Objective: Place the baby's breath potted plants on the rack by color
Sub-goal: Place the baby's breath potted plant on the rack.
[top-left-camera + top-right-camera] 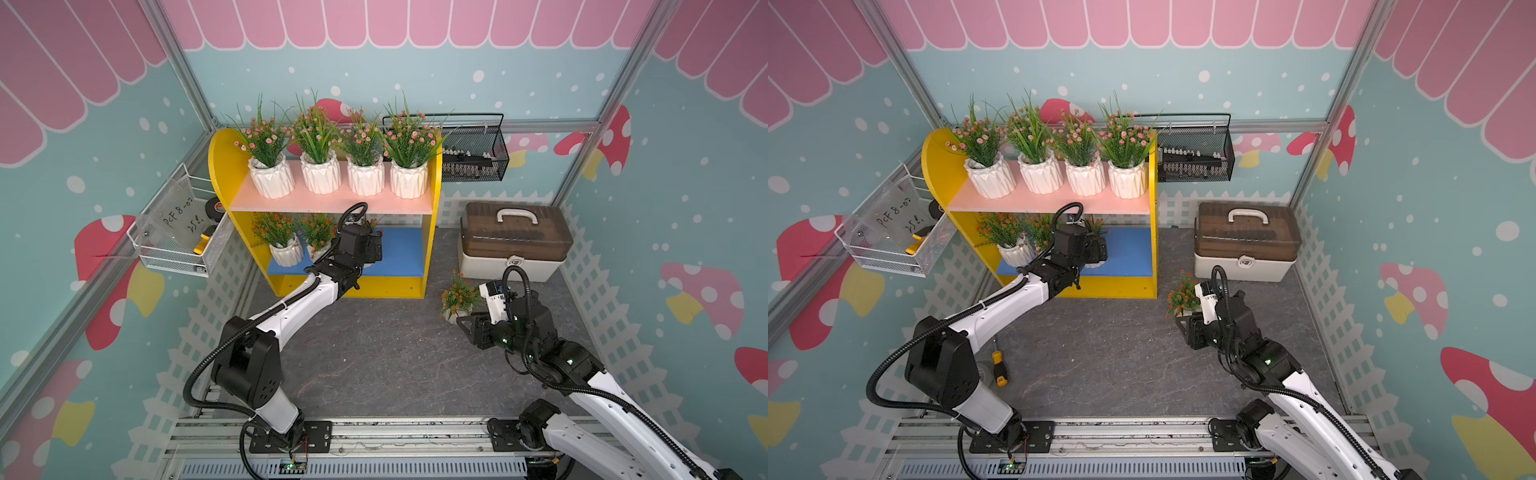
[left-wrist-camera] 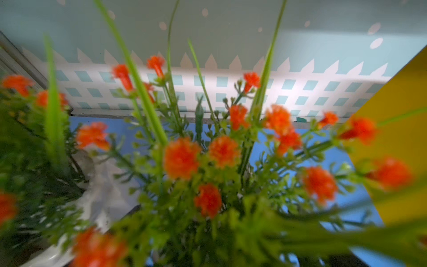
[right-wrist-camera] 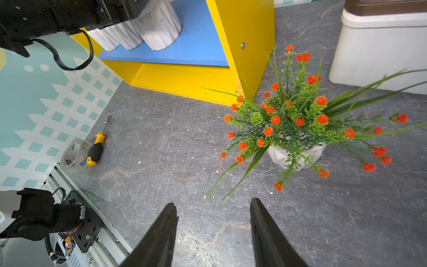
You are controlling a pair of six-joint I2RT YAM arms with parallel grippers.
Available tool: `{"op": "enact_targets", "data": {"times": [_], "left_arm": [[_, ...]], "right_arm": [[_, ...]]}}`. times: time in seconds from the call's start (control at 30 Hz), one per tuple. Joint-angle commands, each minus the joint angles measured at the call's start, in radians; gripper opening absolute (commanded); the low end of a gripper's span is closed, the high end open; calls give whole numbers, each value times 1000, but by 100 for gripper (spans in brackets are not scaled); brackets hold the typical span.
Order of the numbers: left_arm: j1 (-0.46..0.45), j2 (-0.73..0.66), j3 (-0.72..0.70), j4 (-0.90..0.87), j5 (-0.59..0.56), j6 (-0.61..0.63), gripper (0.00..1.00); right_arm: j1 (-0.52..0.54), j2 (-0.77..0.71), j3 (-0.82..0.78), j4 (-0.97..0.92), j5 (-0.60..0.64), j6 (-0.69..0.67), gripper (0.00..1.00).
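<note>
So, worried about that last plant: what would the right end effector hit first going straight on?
Probably the bare table, just beside the orange plant, whose trailing leaves it might brush. Depth is unclear.

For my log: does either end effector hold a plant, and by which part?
Right end effector: open, holds nothing; the orange plant stands free ahead. Left end effector, inside the rack: open; whether it holds a plant cannot be told.

The left arm (image 1: 299, 303) and right arm (image 1: 615, 401) wear white shells with black joints and ribbed black cable hoses (image 1: 185, 388). The right claw (image 3: 212, 205) has black tapered fingers (image 3: 161, 231).
</note>
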Motion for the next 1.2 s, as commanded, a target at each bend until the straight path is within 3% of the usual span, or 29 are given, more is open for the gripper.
{"op": "enact_targets", "data": {"times": [0.0, 0.23, 0.57, 0.93, 1.17], "left_arm": [[-2, -52, -23, -14, 20, -8, 95], [-43, -122, -55, -64, 43, 25, 95], [-165, -247, -158, -76, 28, 28, 95], [-284, -431, -371, -1, -28, -3, 95], [-308, -509, -514, 81, 11, -61, 95]], "right_arm": [[-3, 0, -14, 14, 34, 6, 50], [-14, 57, -6, 3, 111, 7, 49], [-113, 120, 8, -17, 112, -10, 48], [-216, 112, -91, -19, 92, 3, 44], [-253, 163, -125, 42, 89, 8, 39]]}}
